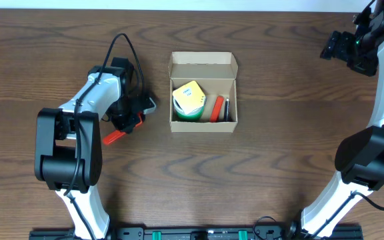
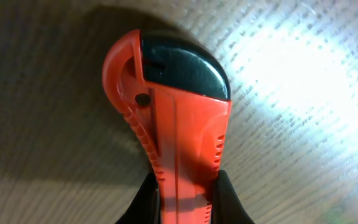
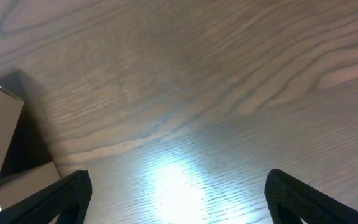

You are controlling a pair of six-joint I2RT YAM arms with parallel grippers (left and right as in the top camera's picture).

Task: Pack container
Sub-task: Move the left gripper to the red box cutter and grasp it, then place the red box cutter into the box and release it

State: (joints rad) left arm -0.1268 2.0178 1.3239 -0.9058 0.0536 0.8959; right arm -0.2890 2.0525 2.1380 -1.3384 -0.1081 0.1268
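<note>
A: container (image 1: pixel 203 65) where?
B: table's middle, flap open; left gripper (image 1: pixel 129 121) near it, toward the table's left edge; clamped on red cutter (image 2: pixel 185 149)
A: right gripper (image 3: pixel 179 190)?
B: jaws apart; table's far right corner, well apart from container

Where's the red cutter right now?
Overhead view, left of centre: the red cutter is clamped in the left gripper, to the left of the cardboard box.
</note>
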